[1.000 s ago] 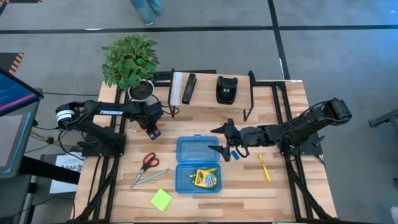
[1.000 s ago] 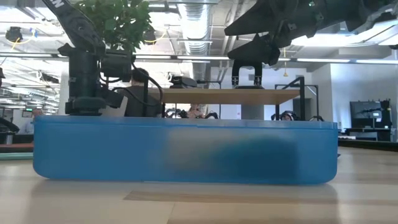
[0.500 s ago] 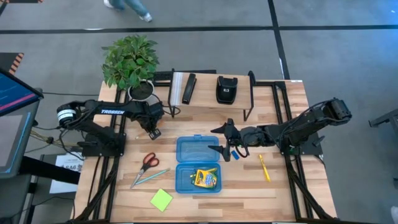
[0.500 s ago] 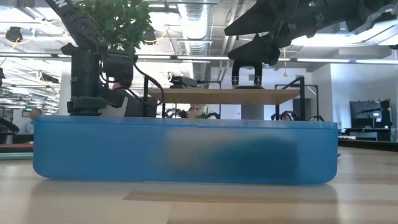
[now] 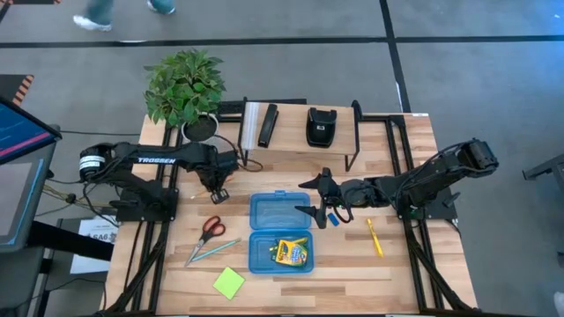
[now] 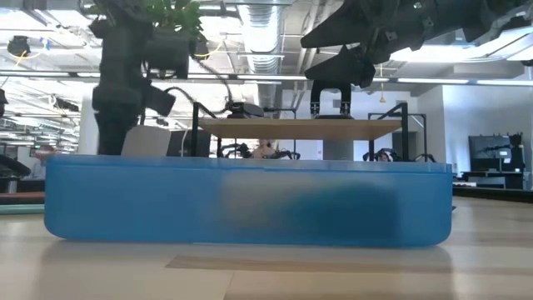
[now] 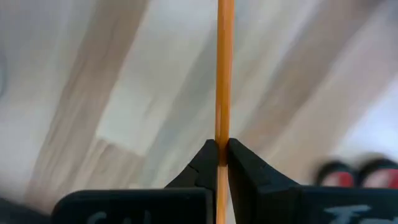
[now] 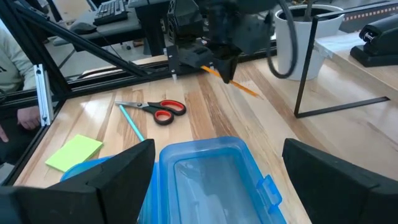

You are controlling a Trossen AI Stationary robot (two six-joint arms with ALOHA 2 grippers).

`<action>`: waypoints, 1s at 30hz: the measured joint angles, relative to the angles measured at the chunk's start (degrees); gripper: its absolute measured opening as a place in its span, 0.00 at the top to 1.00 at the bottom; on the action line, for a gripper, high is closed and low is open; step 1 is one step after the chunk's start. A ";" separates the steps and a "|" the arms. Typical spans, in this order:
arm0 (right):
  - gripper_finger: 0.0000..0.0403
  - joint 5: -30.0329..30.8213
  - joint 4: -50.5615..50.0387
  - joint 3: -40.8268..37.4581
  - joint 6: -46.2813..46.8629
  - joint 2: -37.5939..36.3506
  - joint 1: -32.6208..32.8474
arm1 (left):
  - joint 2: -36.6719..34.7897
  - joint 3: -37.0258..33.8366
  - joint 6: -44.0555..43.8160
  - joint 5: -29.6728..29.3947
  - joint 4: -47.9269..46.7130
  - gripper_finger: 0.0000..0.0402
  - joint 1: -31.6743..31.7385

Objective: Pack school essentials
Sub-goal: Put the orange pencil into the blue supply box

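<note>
From above, the left gripper [image 5: 218, 188] sits near the table's back-left, well apart from the blue box [image 5: 280, 232], though what it carries is too slight to make out there, while the right gripper [image 5: 315, 198] hangs spread and empty beside the box. The left wrist view shows the jaws shut on an orange-yellow pencil [image 7: 224, 74], gripped along its shaft: light, stiff and smooth, likely to swivel if pinched off-centre. The right wrist view shows that pencil [image 8: 231, 83] slanting from the gripper above the bare wood, its ends hard to see.

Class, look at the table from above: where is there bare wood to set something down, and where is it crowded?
Bare wood lies at the near right corner, past the yellow pencil, and on the near side of the blue box. It is crowded beside the box's right edge, where the open right hand hangs over the blue eraser, and around the scissors.
</note>
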 joint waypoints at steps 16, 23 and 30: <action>0.08 0.48 -3.46 0.00 -1.49 -0.69 -1.21 | -2.16 7.16 -10.31 6.05 16.63 1.00 -23.92; 0.08 0.57 -5.37 -0.09 -4.88 -8.61 1.08 | 6.07 12.09 -9.09 6.08 21.45 1.00 -27.91; 0.08 9.16 -11.59 0.02 -7.22 -16.76 7.97 | 19.55 22.39 -0.66 11.43 21.05 1.00 -27.92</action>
